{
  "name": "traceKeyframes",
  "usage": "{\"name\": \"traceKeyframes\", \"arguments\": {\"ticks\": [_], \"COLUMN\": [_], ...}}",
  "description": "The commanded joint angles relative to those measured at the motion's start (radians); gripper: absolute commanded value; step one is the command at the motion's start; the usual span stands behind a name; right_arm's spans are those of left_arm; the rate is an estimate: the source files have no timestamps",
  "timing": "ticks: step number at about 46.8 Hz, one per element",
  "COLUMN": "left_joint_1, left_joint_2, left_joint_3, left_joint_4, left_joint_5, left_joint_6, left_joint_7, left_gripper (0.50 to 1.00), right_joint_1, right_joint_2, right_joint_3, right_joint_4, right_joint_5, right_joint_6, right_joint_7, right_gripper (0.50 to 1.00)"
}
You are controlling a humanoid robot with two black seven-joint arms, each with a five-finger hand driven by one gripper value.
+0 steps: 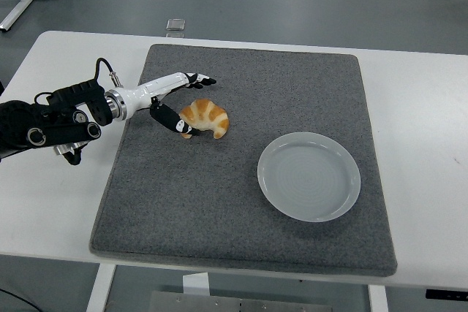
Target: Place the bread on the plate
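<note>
Just left of the bread [205, 118], the left hand [178, 100] is set low over the grey mat [241, 217], reaching in from the left edge. Fingers [199, 79] are extended past the bread's far-left side; the thumb [174, 120] is angled down toward its near-left tip. Thumb tip appears to be touching or just beside the crust; contact cannot be confirmed. Nothing is held: the hand is spread, with the bread's left end lying partly in the gap between thumb and fingers.

Bread noted as a croissant, curved, its long axis running roughly left to right, horns turned toward the near edge of the table. It rests flat on the mat, upper-left of centre.

From the bread, the plate [344, 202] lies to the right and nearer the table's front edge, well apart, empty, also on the mat. No right hand is seen; the left is the only hand in view and is already at the bread.

Judgement: the grasp is not yet closed. The coming move is taken to turn on the fingers closing over the bread's left end against the thumb, then a carry rightward and nearward to the plate.
</note>
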Motion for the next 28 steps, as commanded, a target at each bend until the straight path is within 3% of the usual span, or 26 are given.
{"name": "traceKeyframes", "arguments": {"ticks": [1,14,28], "left_joint_1": [0.012,0.050,0.066], "left_joint_2": [-0.014,-0.077,-0.110], "left_joint_3": [-0.001,-0.001,-0.003], "left_joint_4": [0.023,0.100,0.134], "left_joint_5": [0.000,-0.002,-0.005], "left_joint_6": [0.005,0.060,0.064], "left_joint_7": [-0.008,-0.050,-0.073], "left_gripper": [0.988,0.984,0.958], "right_joint_1": [0.000,0.000,-0.002], "right_joint_2": [0.000,0.000,0.000], "right_joint_3": [0.000,0.000,-0.002], "right_joint_4": [0.000,0.000,0.000], "right_joint_5": [0.000,0.000,0.000], "right_joint_6": [-0.001,-0.001,-0.005], "right_joint_7": [0.000,0.000,0.000], "right_gripper": [0.952,0.954,0.952]}}
